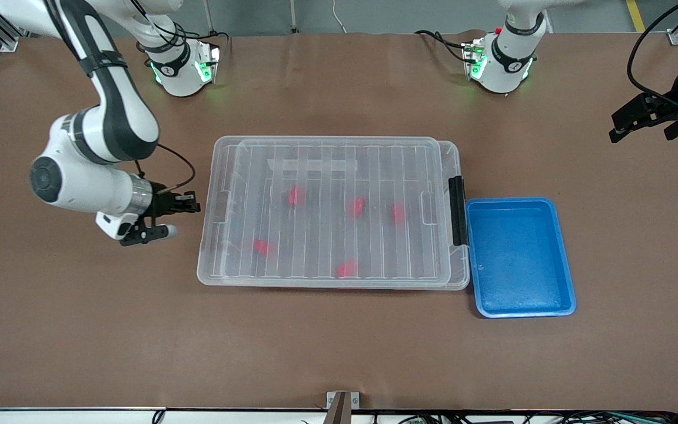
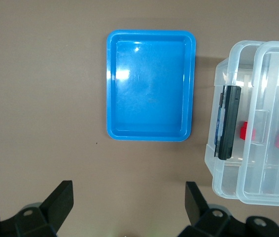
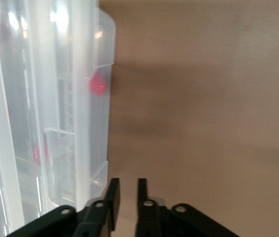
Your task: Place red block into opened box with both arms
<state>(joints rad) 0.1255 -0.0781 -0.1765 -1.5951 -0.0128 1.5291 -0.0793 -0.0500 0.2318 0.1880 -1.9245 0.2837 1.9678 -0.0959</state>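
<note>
The clear box (image 1: 206, 265) lies mid-table with its ribbed lid (image 1: 339, 176) on top and a black latch (image 1: 458, 211) at the end toward the left arm. Several red blocks show through the lid, one of them (image 1: 356, 205) near the middle. My right gripper (image 1: 193, 206) hovers well above the table by the box's end toward the right arm; its fingers stand a narrow gap apart with nothing between them. In the right wrist view the gripper (image 3: 128, 190) looks down on the box wall (image 3: 100, 49) and a red block (image 3: 98, 85). My left gripper (image 1: 615, 126) waits, wide open and empty, above the table's edge.
An empty blue tray (image 1: 565, 277) sits against the latch end of the box. In the left wrist view the left gripper (image 2: 129, 195) looks down on the tray (image 2: 111, 89), the latch (image 2: 228, 123) and bare brown table. Both arm bases stand along the table edge farthest from the camera.
</note>
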